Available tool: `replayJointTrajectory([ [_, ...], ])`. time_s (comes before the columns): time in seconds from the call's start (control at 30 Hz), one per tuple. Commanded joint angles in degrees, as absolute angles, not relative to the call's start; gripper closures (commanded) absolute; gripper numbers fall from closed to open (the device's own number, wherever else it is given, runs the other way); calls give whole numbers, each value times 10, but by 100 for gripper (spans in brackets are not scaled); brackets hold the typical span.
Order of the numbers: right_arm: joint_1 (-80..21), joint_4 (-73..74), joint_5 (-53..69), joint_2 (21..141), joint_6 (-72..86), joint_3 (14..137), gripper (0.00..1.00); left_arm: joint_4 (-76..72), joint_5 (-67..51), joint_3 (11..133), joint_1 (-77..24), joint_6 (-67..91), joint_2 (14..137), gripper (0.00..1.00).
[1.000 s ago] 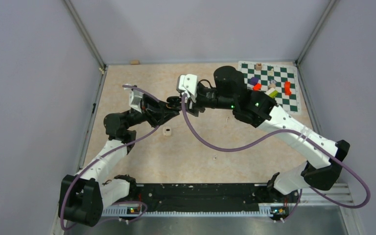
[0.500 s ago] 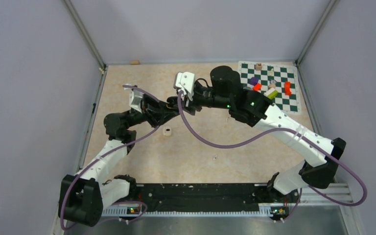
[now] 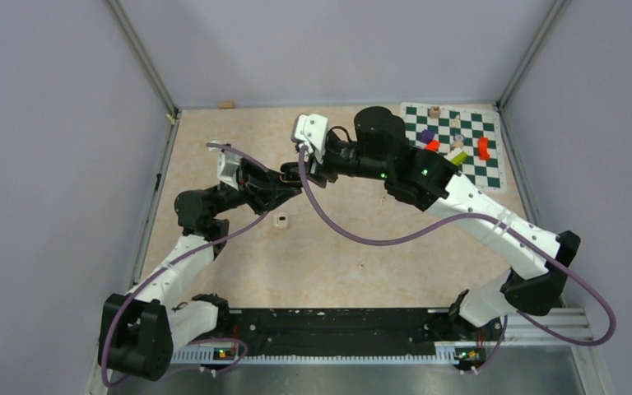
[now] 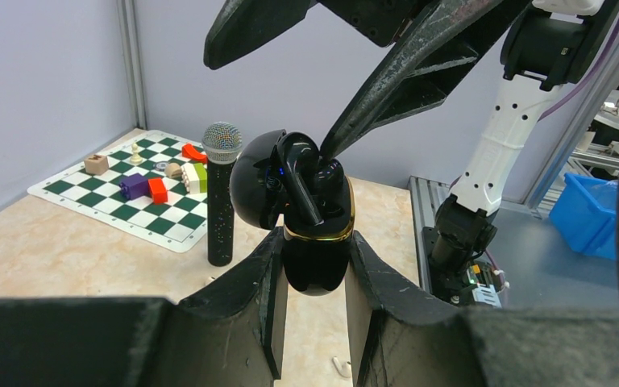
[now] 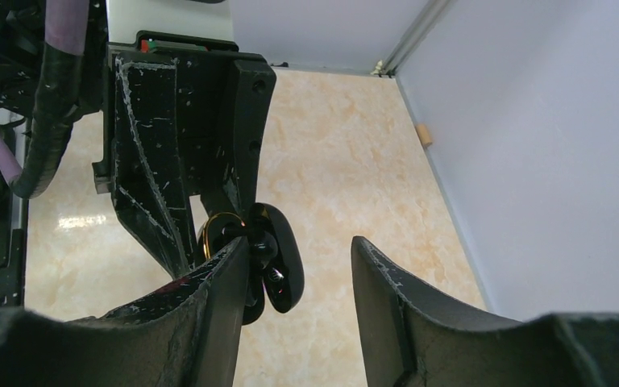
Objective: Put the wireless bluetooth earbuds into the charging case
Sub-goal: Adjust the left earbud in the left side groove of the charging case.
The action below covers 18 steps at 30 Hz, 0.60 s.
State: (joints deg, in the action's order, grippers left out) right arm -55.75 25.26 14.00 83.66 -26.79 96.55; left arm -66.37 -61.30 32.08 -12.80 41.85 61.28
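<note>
Table (image 3: pixel 378 263): a beige, marbled surface where two white and black arms meet above the middle.
Left gripper (image 4: pixel 316 242): its two dark fingers are clamped on the lower body of the charging case (image 4: pixel 316 266), holding it upright in the air.
Charging case: glossy black with a gold band around its rim. The rounded lid (image 4: pixel 251 189) is swung open to one side.
Earbud (image 4: pixel 298 173): a black bud with its stem pointing down. It sits in the open case, though not flush with the rim.
Right gripper (image 5: pixel 300 246): the fingers are spread apart and hold nothing. One fingertip (image 4: pixel 330 145) comes down at an angle to touch the case opening just beside the earbud. The other finger is well above the lid.
Microphone (image 4: pixel 221 201): black with a silver mesh head, standing upright on the table behind the case.
Chessboard mat (image 4: pixel 129 214): green and white, at the far right corner, with a purple block (image 4: pixel 135 185), a red block (image 4: pixel 158 189) and other small pieces on it.
Small whitish item (image 3: pixel 280 220): lies on the table below the grippers and is too small to identify.
</note>
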Motion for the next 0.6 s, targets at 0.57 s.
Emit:
replayJointTrajectory([
  [0.57, -572, 256, 155, 863, -235, 1032, 53, -686, -617, 318, -131, 413, 606, 100],
])
